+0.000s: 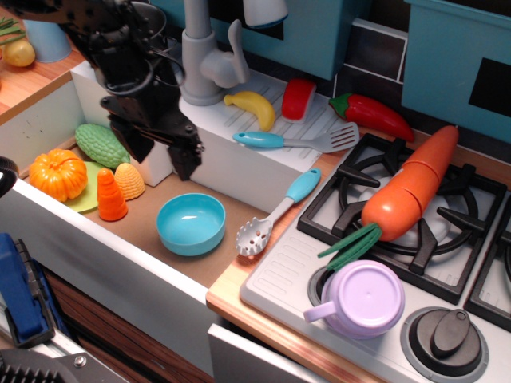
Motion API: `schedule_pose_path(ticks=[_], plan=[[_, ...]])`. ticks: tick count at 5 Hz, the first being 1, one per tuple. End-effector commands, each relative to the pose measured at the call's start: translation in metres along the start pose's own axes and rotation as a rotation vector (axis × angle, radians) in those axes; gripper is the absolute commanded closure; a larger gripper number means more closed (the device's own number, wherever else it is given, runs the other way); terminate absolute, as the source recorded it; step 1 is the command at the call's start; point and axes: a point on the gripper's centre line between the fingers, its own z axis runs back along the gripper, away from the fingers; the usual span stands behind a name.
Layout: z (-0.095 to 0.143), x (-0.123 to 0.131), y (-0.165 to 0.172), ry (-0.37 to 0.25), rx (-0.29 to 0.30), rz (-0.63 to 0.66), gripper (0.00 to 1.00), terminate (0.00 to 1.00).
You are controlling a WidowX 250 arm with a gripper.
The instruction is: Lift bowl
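The bowl (191,224) is a small, shallow, glossy turquoise one. It sits upright and empty on the brown floor of the toy sink (144,231), near the front middle. My black gripper (164,156) hangs above and slightly behind-left of the bowl, its two fingers spread apart and holding nothing. One fingertip (188,163) is over the bowl's far rim and clear of it. The arm comes in from the upper left.
In the sink's left part lie an orange pumpkin (57,174), an orange cone (110,195), a yellow piece (129,180) and a green gourd (101,144). A slotted spoon (276,214) lies right of the bowl. A lavender mug (361,299) and a big carrot (409,187) sit on the stove.
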Motion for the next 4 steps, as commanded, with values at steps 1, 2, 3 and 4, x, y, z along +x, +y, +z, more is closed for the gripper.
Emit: schedule_pose_path(ticks=[1,2,3,4], plan=[[-0.011,0.002,-0.016,-0.031,0.013,0.014,0.0,0.0],[-0.021,0.0,-0.027,-0.013,0.026,0.004,0.0,0.0],[-0.035,-0.003,-0.035,0.007,0.072,0.011,0.0,0.0],[-0.048,-0.006,-0.041,0.0,0.072,0.023,0.0,0.0]])
